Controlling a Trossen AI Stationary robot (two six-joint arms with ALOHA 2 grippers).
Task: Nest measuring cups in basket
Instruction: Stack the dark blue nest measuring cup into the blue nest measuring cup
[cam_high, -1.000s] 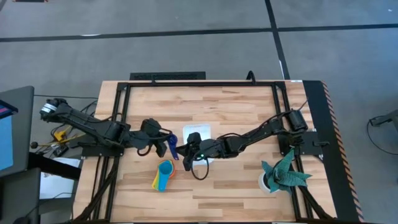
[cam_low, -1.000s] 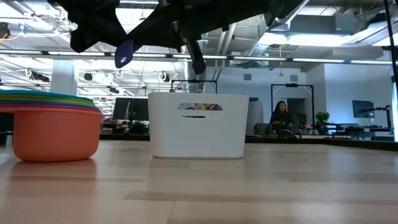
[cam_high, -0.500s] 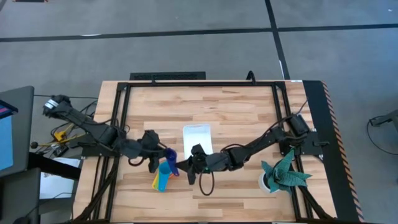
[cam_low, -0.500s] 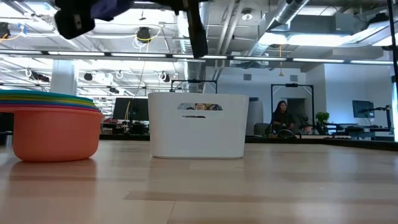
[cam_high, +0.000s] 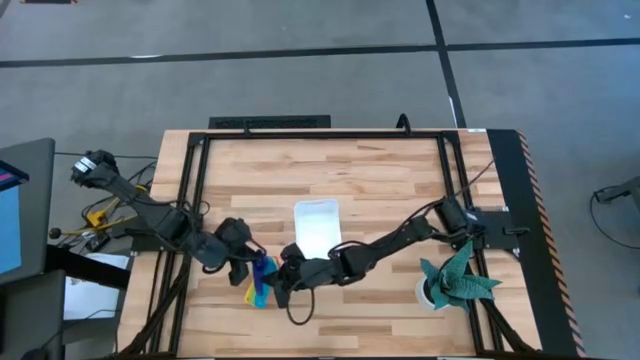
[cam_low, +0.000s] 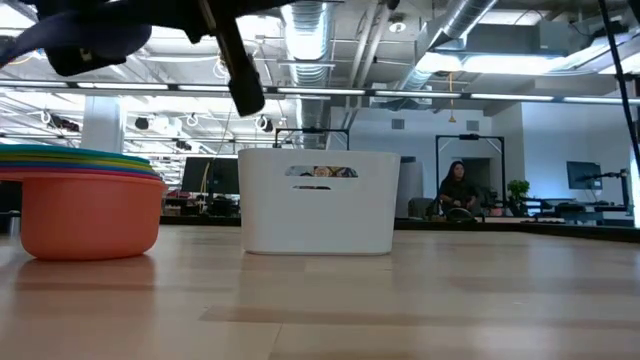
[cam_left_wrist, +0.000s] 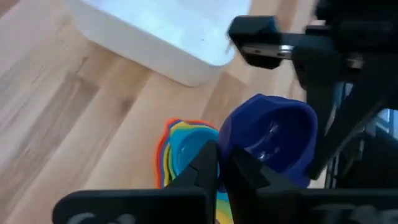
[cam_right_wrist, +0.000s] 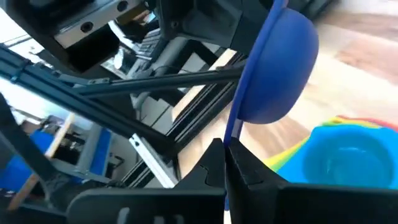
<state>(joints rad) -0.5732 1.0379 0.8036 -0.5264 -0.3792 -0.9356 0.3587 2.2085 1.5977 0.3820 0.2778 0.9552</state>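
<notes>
- Dark blue measuring cup hangs in the air above the nested stack of cups, held by both grippers at once.
- Left gripper has its fingers closed on the cup's rim; its wrist view shows the bowl facing the camera just past the fingertips.
- Right gripper is closed on the handle's thin edge, with the rounded underside of the bowl beyond it in its wrist view.
- Light blue cup sits topmost in the stack, with yellow, orange and red rims showing around it.
- White basket stands on the wooden table, near the stack but apart from it.
- Teal folded-paper plant stands near the table's right edge.
</notes>
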